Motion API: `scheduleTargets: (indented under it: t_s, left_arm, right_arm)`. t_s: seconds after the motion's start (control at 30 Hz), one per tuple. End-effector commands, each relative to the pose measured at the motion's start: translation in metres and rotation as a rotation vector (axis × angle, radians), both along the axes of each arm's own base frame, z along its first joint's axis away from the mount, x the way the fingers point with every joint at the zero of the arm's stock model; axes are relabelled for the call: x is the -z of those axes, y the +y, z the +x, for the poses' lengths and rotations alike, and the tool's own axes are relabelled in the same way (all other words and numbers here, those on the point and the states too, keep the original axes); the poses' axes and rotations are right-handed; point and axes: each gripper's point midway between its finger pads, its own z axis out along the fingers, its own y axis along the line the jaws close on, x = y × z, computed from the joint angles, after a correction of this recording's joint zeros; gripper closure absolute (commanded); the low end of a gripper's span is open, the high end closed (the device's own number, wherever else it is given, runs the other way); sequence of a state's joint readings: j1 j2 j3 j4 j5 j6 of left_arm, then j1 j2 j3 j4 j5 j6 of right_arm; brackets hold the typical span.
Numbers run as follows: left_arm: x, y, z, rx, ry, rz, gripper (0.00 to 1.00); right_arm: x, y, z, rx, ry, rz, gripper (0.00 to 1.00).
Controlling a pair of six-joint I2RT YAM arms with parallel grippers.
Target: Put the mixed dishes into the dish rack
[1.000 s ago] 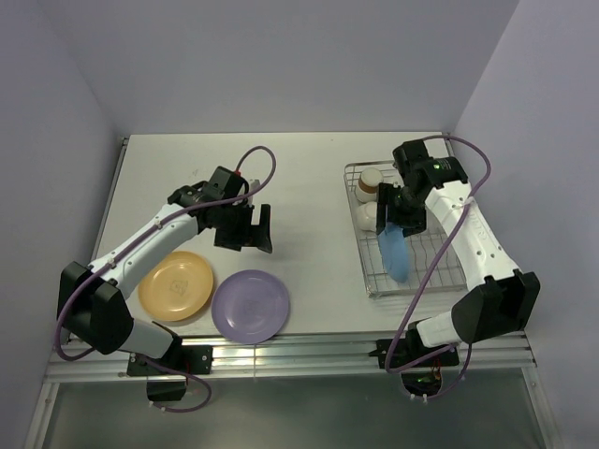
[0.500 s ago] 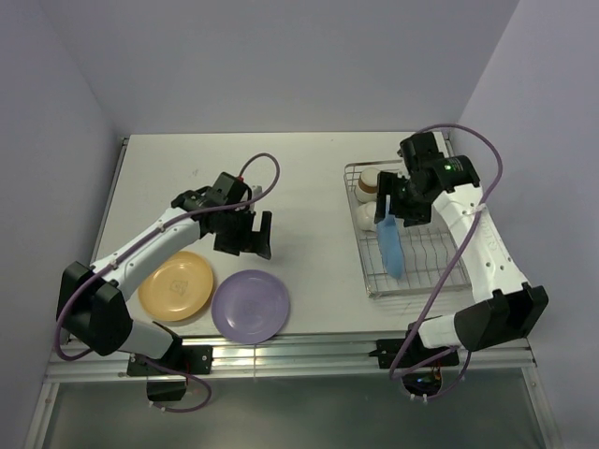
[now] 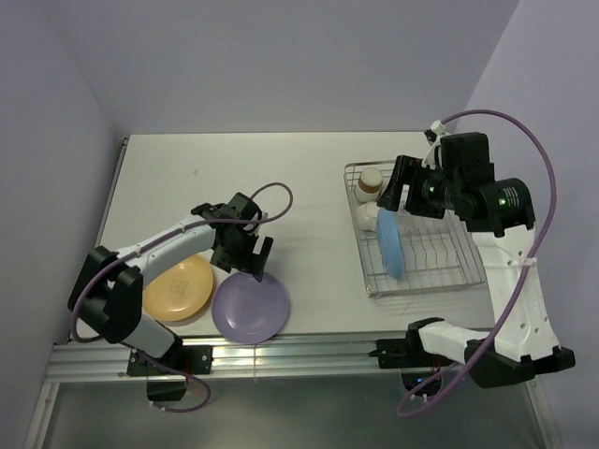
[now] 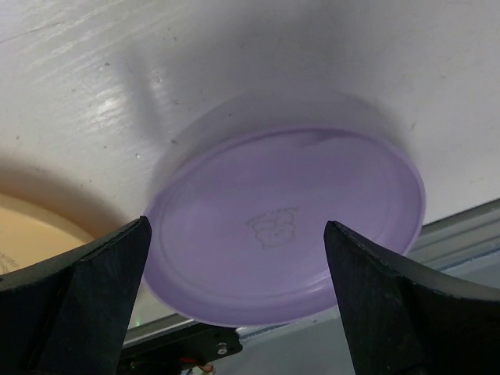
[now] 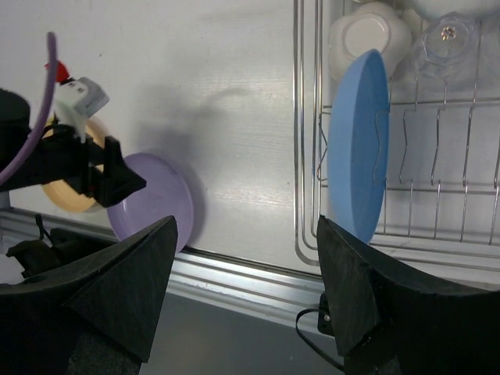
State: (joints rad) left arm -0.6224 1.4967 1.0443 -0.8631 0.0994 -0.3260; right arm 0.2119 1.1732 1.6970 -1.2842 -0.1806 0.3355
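Observation:
The purple plate (image 3: pixel 251 306) lies flat at the table's near edge, beside the orange-yellow plate (image 3: pixel 178 287). My left gripper (image 3: pixel 245 251) hovers open over the purple plate's far rim. In the left wrist view the purple plate (image 4: pixel 285 226) lies below and between the spread jaws of the left gripper (image 4: pixel 236 234). The blue plate (image 3: pixel 393 245) stands on edge in the dish rack (image 3: pixel 468 257). A brown cup (image 3: pixel 372 180) and a white bowl (image 3: pixel 367 215) sit at the rack's far left. My right gripper (image 3: pixel 404 192) is open, empty and raised above the rack. The right wrist view shows the blue plate (image 5: pixel 358 164), the white bowl (image 5: pixel 367 35) and a clear glass (image 5: pixel 449 35).
The rack's upright prongs (image 5: pixel 437 156) to the right of the blue plate hold nothing. The metal rail (image 3: pixel 299 351) runs along the table's near edge just past the purple plate. Walls close in at left, back and right.
My right gripper has risen up and back from the blue plate, which stays standing in the rack. My left gripper has moved nearer and down over the purple plate.

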Motion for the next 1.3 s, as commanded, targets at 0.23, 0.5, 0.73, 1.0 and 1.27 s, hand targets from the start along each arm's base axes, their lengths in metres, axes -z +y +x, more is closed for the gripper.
scheduleTargets:
  t_s: [0.23, 0.5, 0.73, 1.0, 1.27]
  left_arm:
    - [0.044, -0.014, 0.013, 0.06, 0.0, -0.025, 0.01]
    - [0.035, -0.015, 0.021, 0.043, -0.068, -0.021, 0.01]
    - [-0.013, -0.015, 0.059, -0.053, -0.245, -0.002, 0.01]
    - [0.017, -0.011, 0.069, -0.058, -0.185, 0.097, 0.01]
    - [0.047, -0.016, 0.062, -0.013, -0.093, 0.046, 0.01]
  right_arm:
    - [0.004, -0.002, -0.019, -0.002, -0.006, 0.013, 0.21]
    - [0.007, -0.002, -0.021, -0.006, -0.01, 0.012, 0.22]
    - [0.005, 0.003, -0.015, -0.017, -0.012, 0.027, 0.22]
    - [0.0, 0.001, -0.012, -0.023, -0.025, 0.014, 0.22]
    - [0.009, -0.007, -0.02, -0.019, -0.009, -0.033, 0.22]
